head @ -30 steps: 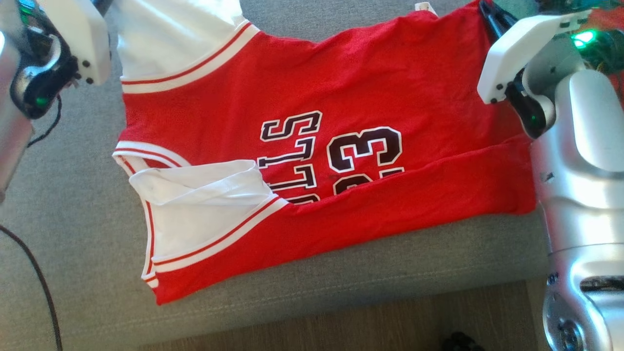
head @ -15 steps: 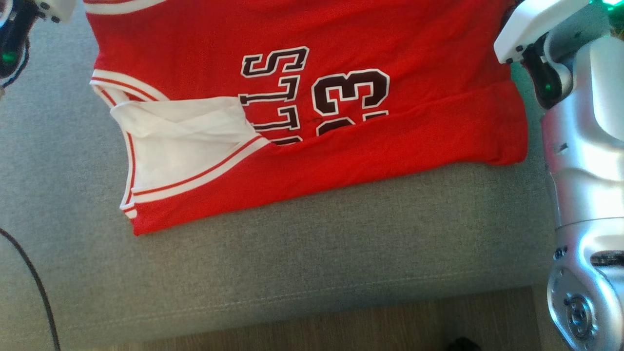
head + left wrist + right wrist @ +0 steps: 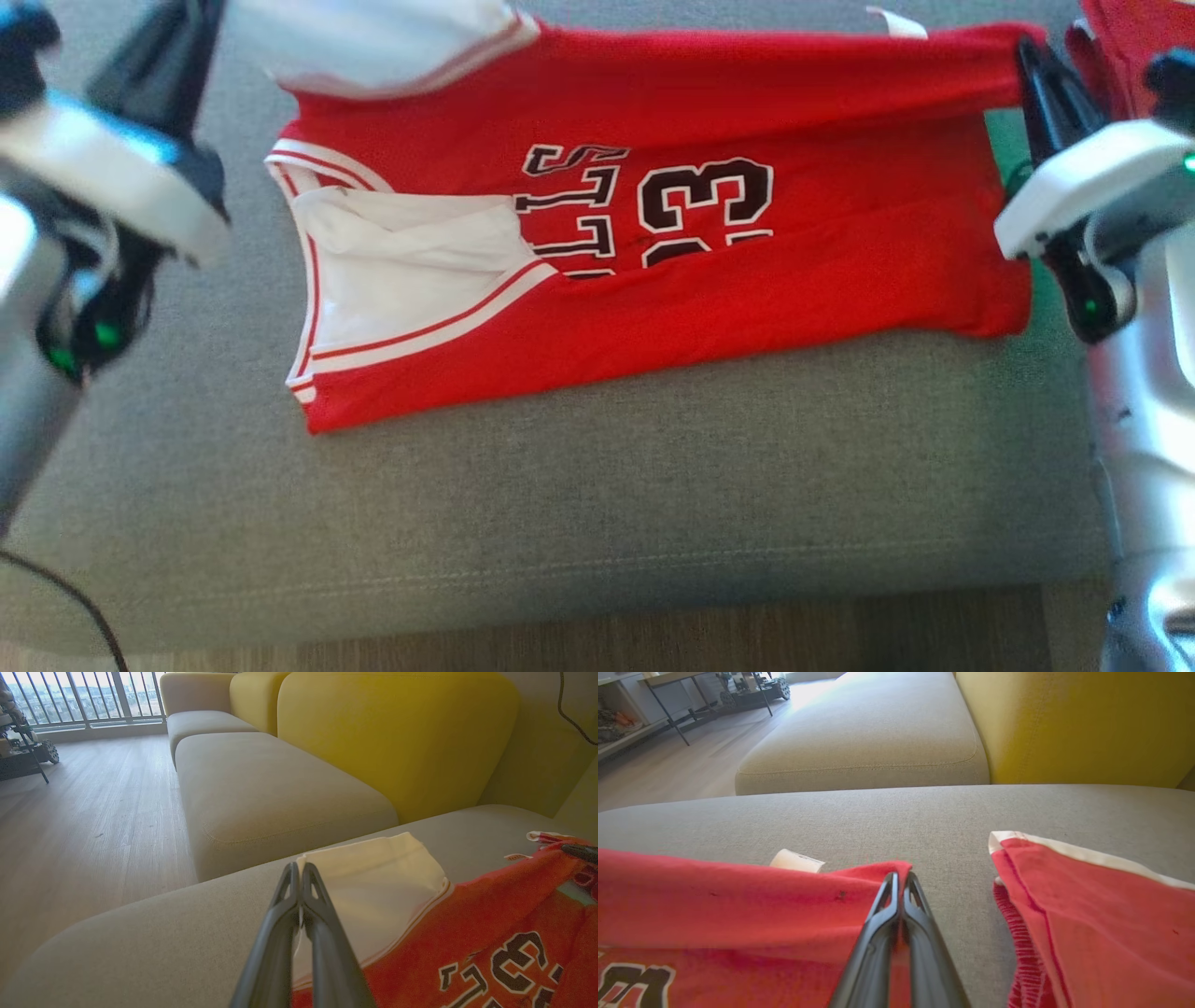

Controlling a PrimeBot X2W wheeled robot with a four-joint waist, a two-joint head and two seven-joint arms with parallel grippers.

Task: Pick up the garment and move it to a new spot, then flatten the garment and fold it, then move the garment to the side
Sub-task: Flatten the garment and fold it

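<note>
Both left gripper [image 3: 299, 870] and right gripper [image 3: 899, 879] pinch with closed fingers the red basketball jersey [image 3: 747, 308] at its far edge, newly lifted taut; I think folding begins.

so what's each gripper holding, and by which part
Both hold the red and white basketball jersey: the left gripper pinches its white panel's edge, the right gripper its far red hem corner.

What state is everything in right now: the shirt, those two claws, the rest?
Jersey: near edge folded over, far edge pinched at both ends.
Left claw: shut on the jersey's white corner.
Right claw: shut on the jersey's red corner.
Other garment: lying folded on the sofa.
</note>
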